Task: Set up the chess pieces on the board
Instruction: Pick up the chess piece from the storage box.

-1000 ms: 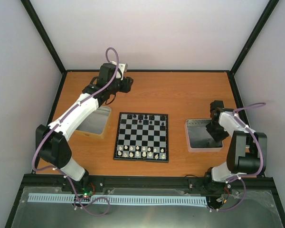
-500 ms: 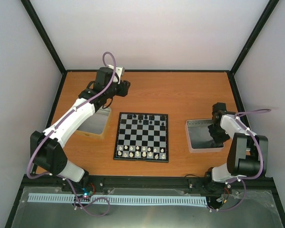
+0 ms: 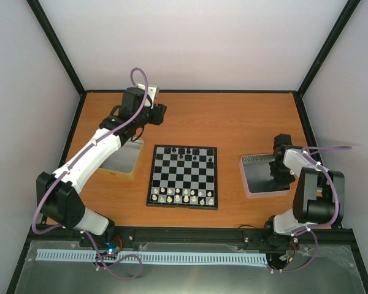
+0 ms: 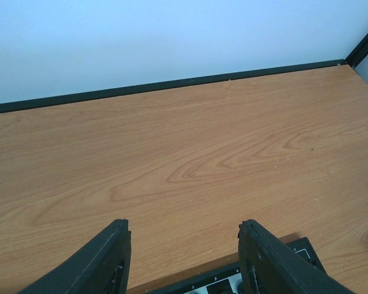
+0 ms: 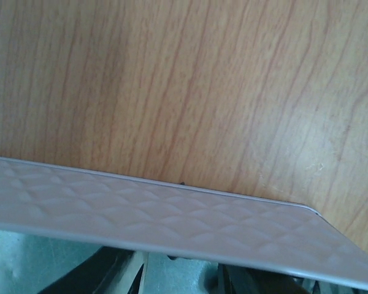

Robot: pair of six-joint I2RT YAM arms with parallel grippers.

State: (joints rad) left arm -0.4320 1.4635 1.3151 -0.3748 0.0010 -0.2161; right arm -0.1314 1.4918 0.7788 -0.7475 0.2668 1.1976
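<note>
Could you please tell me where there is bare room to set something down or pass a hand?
Free: the wide strip of table beyond the board, the gap between board and right tray, and the board's middle rows. Crowded: both end rows of chess pieces.

Robot-lab test cell. I note: white panel walls [image 3: 202, 43] and black frame struts [image 3: 55, 43] beyond my left gripper [image 4: 184, 229]; wood-laminate tabletop [image 4: 202, 153] beneath it; slotted wiring duct [image 3: 147, 256] on metal plate [image 3: 202, 278] well behind it.

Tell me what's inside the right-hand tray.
The right gripper reaches into the tray; its visible floor looks bare. The arm covers the tray's right side, so anything there is hidden.
</note>
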